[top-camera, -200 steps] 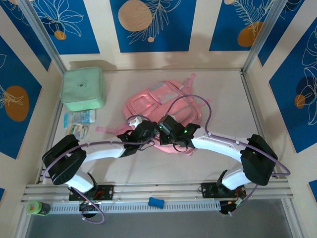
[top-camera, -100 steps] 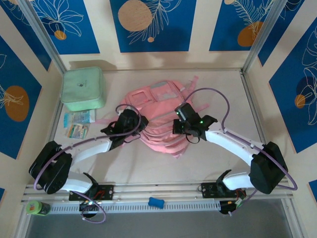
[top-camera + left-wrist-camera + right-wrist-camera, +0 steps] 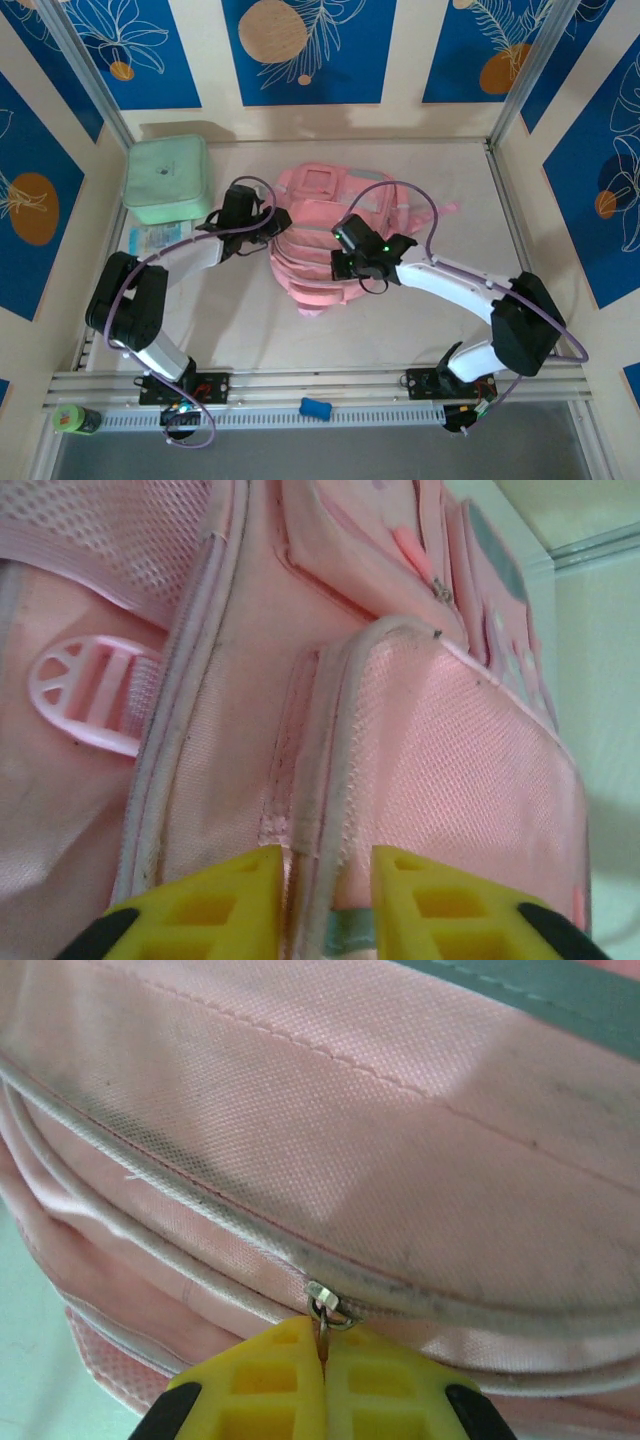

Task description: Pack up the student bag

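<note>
While the bag [image 3: 305, 255] lies flat mid-table, we see the right gripper [image 3: 322, 1360] pinched together on a zip pull [image 3: 323, 1305], over the bag's 5 o'clock part in the top view [image 3: 345, 262]. The left gripper [image 3: 325, 880] sits at the bag's 9 o'clock edge [image 3: 266, 224], jaws apart and astride a mesh pocket rim [image 3: 330, 780], not clamping it. We can't tell whether that zip is open. A mint case [image 3: 167, 178] at the bag's 10 o'clock and some packets [image 3: 150, 238] at 9 o'clock lie outside it. We judge this an early stage: opening the bag is in hand, and the loading and zipping up are left.
</note>
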Motion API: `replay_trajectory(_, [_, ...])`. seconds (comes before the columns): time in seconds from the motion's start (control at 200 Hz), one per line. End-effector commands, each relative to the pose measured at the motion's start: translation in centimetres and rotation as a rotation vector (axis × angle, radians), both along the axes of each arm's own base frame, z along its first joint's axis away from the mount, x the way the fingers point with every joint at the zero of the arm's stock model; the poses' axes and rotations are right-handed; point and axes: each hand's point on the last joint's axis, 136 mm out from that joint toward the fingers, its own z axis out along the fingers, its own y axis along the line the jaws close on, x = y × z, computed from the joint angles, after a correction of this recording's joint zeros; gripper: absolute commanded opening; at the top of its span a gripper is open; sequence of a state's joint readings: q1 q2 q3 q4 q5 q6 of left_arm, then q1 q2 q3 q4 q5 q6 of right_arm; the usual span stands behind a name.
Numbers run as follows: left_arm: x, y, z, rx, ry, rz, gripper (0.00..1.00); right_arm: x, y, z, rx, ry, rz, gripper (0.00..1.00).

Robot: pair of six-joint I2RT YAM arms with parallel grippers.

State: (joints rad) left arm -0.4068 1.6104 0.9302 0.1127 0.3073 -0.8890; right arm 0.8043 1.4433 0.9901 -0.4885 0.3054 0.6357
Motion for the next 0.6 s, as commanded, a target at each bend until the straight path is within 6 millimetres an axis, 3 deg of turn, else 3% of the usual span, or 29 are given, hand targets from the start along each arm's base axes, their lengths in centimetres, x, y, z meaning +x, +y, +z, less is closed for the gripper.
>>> replay_trajectory(0.0, [-0.3,-0.2,2.4,-0.058,-0.064,-0.021,0.44,-0.5,1.8,0.2,0.036,0.037,0.017,0.0])
replay_trajectory(0.135, [-2.9,1.0,1.8,-0.112,-0.017,0.092,0.55,-0.7,1.5,-0.2,0.017,0.043,0.014,0.0])
replay_trajectory(0.335, [-5.3,-1.3,1.2,-0.159,0.017,0.177,0.62,-0.8,1.2,-0.4,0.009,0.045,-0.003,0.0])
replay_trajectory(0.43, [-5.5,-2.1,0.8,-0.182,0.027,0.225,0.61,-0.9,1.1,-0.5,0.007,0.046,-0.006,0.0])
replay_trajectory(0.595, [-5.4,-2.2,0.3,-0.166,0.025,0.297,0.48,-0.7,1.1,-0.5,-0.018,0.028,-0.006,0.0])
